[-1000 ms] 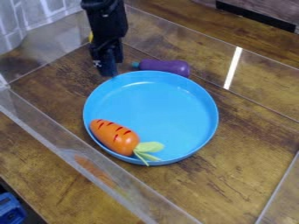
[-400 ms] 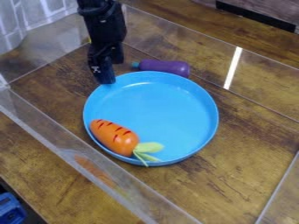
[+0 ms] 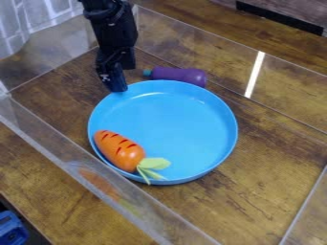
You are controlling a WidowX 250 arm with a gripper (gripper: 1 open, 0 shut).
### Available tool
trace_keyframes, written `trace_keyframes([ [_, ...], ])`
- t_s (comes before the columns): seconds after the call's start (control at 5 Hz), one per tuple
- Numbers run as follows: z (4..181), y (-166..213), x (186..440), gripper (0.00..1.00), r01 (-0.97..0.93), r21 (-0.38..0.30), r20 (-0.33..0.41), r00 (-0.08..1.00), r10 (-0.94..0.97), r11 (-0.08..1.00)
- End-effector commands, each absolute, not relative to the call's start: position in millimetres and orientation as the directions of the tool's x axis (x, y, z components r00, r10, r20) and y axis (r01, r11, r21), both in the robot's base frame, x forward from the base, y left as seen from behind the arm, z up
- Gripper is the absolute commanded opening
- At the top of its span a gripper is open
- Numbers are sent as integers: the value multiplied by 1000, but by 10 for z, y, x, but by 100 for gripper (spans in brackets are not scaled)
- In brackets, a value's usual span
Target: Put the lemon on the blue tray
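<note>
Wood table, clear walls | camera: gripper at far rim of tray, jaws spread, nothing held | lemon not visible, possibly behind gripper | carrot on tray, eggplant beside | placement apparently undone.

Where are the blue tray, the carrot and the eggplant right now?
blue tray (image 3: 192, 120): camera view, bare floor of the dish near its middle.
carrot (image 3: 121, 149): camera view, middle of the orange striped body, at the tray's near-left edge.
eggplant (image 3: 182, 75): camera view, middle of the purple body, behind the tray.
</note>
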State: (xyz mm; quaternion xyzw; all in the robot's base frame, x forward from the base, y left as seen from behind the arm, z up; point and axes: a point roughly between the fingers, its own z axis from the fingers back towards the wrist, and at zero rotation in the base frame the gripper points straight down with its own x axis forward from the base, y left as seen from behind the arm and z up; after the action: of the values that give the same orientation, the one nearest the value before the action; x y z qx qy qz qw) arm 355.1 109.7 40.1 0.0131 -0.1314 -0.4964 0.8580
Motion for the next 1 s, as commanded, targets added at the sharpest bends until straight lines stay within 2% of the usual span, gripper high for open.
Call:
trace_keyframes([
  [0.0, 267, 917, 3596, 100, 879, 148, 217, 417, -882, 452],
  [0.2, 236, 632, 3465, 0, 901, 127, 219, 382, -898, 414],
  [0.4, 224, 523, 3501, 100, 904, 123, 238, 373, -897, 409],
  [0.6, 212, 284, 3350, 0, 929, 115, 252, 316, -915, 353],
  [0.8, 210, 24, 3186, 100, 952, 105, 265, 251, -931, 286],
])
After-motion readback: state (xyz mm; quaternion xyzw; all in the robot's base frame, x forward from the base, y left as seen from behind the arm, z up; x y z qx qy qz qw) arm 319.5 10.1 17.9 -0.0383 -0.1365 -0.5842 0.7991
